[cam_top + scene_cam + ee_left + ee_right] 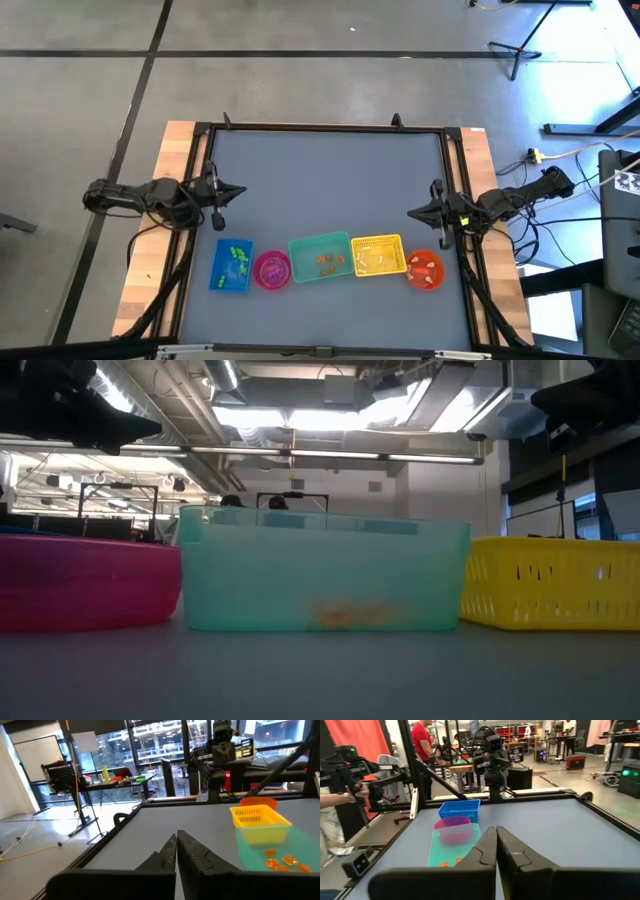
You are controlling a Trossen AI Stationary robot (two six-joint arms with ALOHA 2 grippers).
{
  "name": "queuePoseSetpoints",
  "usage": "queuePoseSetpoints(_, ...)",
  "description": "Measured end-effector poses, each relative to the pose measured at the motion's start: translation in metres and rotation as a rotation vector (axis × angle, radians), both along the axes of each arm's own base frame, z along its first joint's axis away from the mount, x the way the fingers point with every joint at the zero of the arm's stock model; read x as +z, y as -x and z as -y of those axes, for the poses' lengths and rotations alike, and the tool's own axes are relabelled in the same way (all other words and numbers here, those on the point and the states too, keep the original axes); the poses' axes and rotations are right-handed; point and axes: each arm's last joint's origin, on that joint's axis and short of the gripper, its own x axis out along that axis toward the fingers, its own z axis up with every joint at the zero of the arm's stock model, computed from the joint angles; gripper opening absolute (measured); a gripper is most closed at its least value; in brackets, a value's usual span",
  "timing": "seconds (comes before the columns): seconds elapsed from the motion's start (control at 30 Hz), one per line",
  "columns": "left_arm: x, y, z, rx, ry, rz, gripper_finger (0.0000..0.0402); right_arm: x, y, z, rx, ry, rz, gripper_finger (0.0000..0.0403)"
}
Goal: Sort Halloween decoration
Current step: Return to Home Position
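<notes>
Five containers stand in a row near the table's near edge: a blue basket (232,266) with green trinkets (238,262), a pink bowl (271,270), a teal bin (321,257) with orange trinkets (285,862), a yellow basket (378,255) with pale trinkets, and an orange bowl (426,270). My left gripper (240,192) hovers shut at the table's left edge, pointing level toward the right, with nothing in it (176,839). My right gripper (412,212) hovers shut at the right edge, pointing level toward the left, also with nothing in it (496,831).
The grey mat (330,180) lies bare beyond the row of containers, inside a black frame (320,128). The wooden table edges (170,160) show at left and right. In the right wrist view people stand in the room past the table's left side.
</notes>
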Motion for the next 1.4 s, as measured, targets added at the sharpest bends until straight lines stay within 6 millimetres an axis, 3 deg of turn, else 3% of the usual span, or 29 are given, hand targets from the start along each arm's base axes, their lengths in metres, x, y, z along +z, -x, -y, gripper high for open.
queuePoseSetpoints(0.5,-0.002,0.0,-0.011,0.053,0.024,-0.016,0.0,0.0,0.0,-0.002,0.062,-0.004,-0.002,0.0003)
queuePoseSetpoints(0.73,-0.003,0.0,-0.013,0.055,0.081,-0.001,0.0,0.001,-0.004,-0.001,0.003,0.072,0.035,0.0003)
queuePoseSetpoints(1.03,-0.003,0.0,-0.013,0.06,0.098,0.004,0.0,-0.024,-0.012,0.013,-0.01,0.059,-0.101,0.0003)
queuePoseSetpoints(1.4,-0.009,0.0,-0.013,0.071,0.106,-0.062,0.0,-0.031,-0.012,0.025,0.008,0.055,-0.178,0.0003)
